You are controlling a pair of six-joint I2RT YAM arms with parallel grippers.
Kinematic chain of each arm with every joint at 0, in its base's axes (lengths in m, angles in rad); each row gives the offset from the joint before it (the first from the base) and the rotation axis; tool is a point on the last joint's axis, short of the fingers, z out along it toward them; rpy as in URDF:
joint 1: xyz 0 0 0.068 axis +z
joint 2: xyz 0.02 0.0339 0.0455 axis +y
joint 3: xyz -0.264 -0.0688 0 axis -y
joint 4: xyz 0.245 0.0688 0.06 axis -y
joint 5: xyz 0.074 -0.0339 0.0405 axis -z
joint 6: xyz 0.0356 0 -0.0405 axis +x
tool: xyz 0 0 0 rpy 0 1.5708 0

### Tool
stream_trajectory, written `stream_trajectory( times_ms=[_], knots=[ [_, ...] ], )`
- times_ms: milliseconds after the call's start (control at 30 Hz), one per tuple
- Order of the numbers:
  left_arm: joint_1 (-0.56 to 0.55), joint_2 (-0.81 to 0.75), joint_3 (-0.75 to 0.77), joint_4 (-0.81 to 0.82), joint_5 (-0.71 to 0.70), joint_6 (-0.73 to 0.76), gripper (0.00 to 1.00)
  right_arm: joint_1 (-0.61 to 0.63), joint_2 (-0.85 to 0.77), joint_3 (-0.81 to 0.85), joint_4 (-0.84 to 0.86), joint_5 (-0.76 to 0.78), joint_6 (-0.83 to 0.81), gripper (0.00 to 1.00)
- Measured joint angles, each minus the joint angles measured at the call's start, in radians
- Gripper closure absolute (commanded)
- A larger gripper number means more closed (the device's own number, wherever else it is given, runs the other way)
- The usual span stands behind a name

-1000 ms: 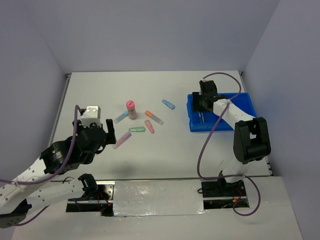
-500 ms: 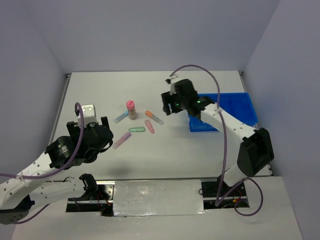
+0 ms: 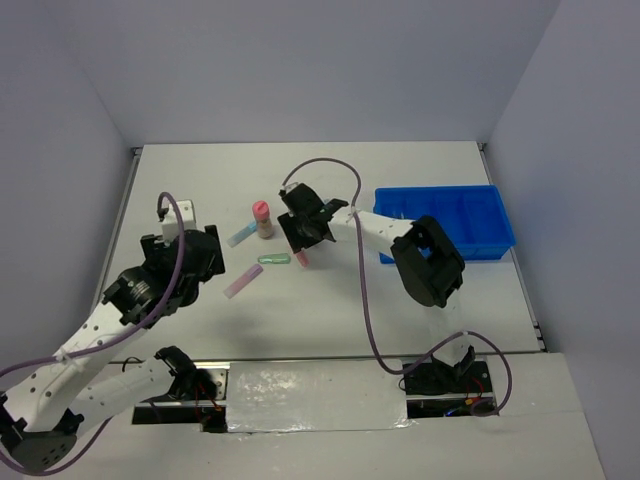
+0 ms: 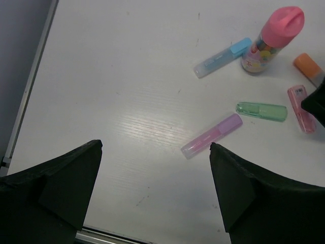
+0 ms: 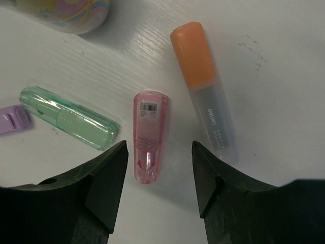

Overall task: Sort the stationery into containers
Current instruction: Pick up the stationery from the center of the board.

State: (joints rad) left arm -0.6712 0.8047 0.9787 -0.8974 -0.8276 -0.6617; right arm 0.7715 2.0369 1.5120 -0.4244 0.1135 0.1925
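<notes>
Directly under the right hand [image 5: 157,152], the pink stick [image 5: 148,136] lies flat on the tabletop [image 5: 274,91]. Its long axis runs between the half-spread, empty fingers, which flank its narrow sides. The left hand [image 4: 155,152], wide and empty, is farther off.

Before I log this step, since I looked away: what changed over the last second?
The right end effector left the blue tray and swung left across the table; it now hangs open over the pink stick, beside the orange stick. The left end effector edged forward, open. Bottle, green stick and lilac stick stayed put.
</notes>
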Motion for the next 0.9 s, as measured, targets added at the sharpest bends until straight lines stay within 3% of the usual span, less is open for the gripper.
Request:
stream_trajectory(
  times_ms=[333, 500, 667, 900],
  knots=[
    [0.003, 0.023, -0.01, 0.061, 0.093, 0.064, 0.01, 0.037, 0.066, 0.034, -0.019, 0.034, 0.025, 0.43],
    [0.005, 0.026, -0.01, 0.069, 0.112, 0.084, 0.01, 0.049, 0.094, 0.039, -0.017, 0.062, 0.039, 0.55],
    [0.005, 0.031, -0.011, 0.073, 0.127, 0.087, 0.01, 0.059, 0.087, 0.018, 0.01, 0.083, 0.056, 0.86],
    [0.005, 0.031, -0.011, 0.076, 0.13, 0.087, 0.01, 0.062, -0.045, -0.13, 0.035, 0.027, 0.073, 0.89]
  ],
)
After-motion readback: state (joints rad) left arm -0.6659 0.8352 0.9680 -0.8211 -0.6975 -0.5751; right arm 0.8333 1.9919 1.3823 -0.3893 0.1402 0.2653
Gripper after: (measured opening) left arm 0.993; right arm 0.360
